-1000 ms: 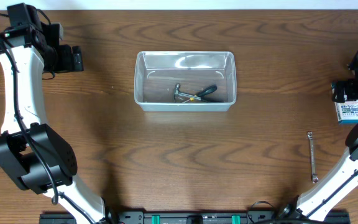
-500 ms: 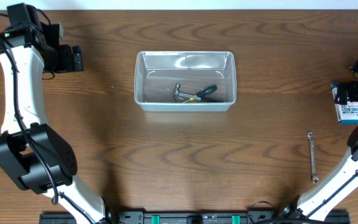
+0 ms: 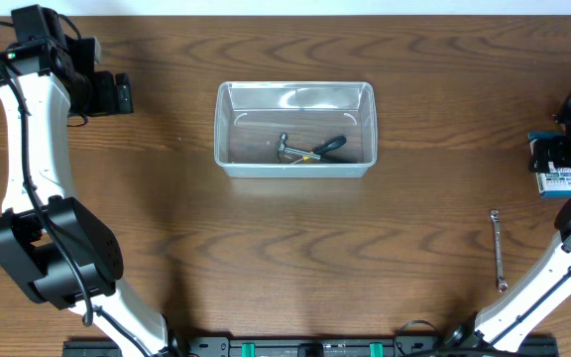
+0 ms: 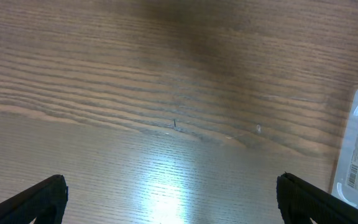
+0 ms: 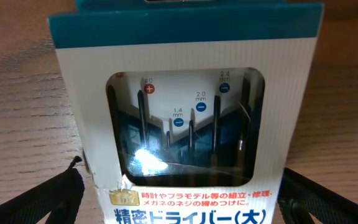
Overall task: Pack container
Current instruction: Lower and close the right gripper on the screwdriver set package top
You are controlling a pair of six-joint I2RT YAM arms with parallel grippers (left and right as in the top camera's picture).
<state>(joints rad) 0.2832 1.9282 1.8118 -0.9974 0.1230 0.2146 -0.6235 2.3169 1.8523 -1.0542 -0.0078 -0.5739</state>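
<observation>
While the container (image 3: 295, 129) sits mid-desk (image 3: 295, 248) with its long axis running left to right, it already holds two items: what looks like a small hammer (image 3: 285, 149) and a dark-handled screwdriver (image 3: 329, 145). Two more things lie outside it, both far to its right: one blue-and-white box (image 5: 185, 124) of precision drivers and one wrench (image 3: 499, 250). The right tool (image 3: 569, 149) hovers over the box, jaws spread wide on either side, gripping nothing. The container lies well apart to its left. The left tool (image 3: 119, 94), also wide open and empty, hangs near the far left corner, so the right arm is plainly nearer the box.
</observation>
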